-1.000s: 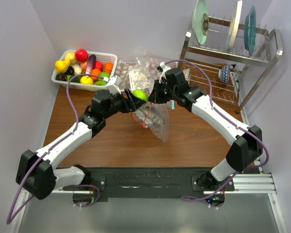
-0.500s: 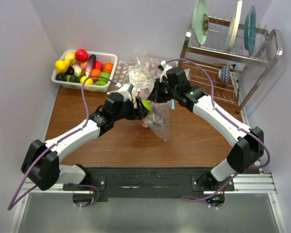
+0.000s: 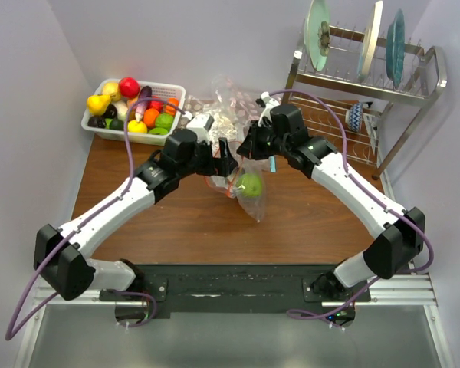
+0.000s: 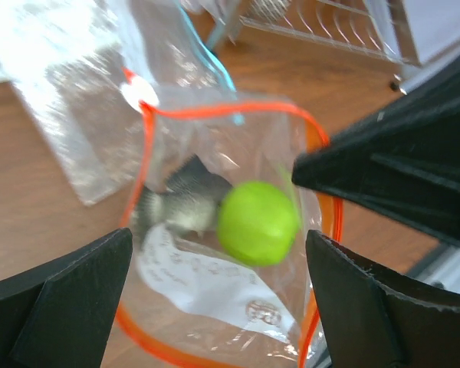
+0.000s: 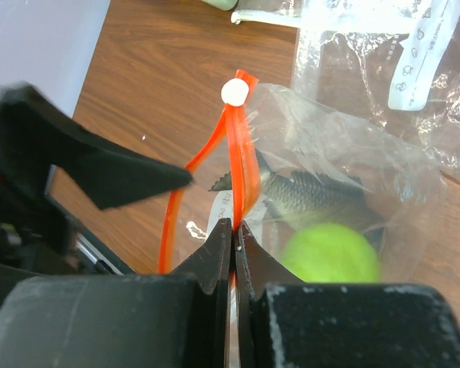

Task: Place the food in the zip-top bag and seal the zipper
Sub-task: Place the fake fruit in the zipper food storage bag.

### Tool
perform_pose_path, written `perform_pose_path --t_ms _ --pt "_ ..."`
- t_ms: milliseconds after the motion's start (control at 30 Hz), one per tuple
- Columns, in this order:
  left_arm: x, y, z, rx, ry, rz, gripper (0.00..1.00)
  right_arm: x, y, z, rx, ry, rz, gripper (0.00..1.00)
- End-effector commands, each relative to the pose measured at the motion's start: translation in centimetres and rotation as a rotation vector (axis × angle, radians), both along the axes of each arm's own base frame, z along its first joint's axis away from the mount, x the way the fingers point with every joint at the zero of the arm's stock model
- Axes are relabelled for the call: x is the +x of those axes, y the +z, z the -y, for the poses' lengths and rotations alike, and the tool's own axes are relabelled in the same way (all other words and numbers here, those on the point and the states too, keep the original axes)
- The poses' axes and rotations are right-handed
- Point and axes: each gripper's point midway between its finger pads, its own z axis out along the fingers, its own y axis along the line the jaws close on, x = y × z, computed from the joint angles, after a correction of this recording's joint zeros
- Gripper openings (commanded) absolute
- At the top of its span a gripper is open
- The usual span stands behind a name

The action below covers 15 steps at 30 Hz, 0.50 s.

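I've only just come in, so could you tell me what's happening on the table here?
The right arm's fingers are pinched shut on the orange-red zipper, holding open the mouth of the zip-top bag. The left arm's fingers hang open over that mouth, empty. A green fruit and a toy fish lie inside the bag; more food sits in the basket at the back.

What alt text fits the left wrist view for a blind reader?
A lime-green toy fruit lies inside an open zip-top bag beside a grey object, seen between the open black fingers of the left gripper. An orange-red zipper rims the bag's mouth.
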Motion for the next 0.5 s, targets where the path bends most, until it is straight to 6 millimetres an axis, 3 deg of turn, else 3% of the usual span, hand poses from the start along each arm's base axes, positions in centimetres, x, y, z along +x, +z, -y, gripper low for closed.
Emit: perform_pose_path --t_ms 0,100,200,300,433,467 --pt "2.6 3.4 -4.0 0.153 0.14 0.101 1.0 -0.2 2.5 0.1 0.054 0.007 0.061 0.0" --pt "5.1 5.0 -8.1 0.145 0.251 0.119 1.0 -0.4 2.2 0.2 0.052 0.01 0.058 0.0" --pt "6.9 5.7 -10.7 0.1 0.318 0.138 1.0 -0.4 1.9 0.1 0.054 0.015 0.052 0.0" --pt "9.2 6.1 -15.8 0.168 0.557 0.176 1.0 -0.2 1.9 0.2 0.059 0.01 0.056 0.0" --pt "11.3 6.7 -19.3 0.234 0.724 0.223 1.0 -0.3 1.9 0.2 0.076 0.022 0.061 0.04" --pt "12.0 7.7 -19.7 0.226 0.739 0.241 1.0 -0.5 1.8 0.2 0.082 0.034 0.057 0.06"
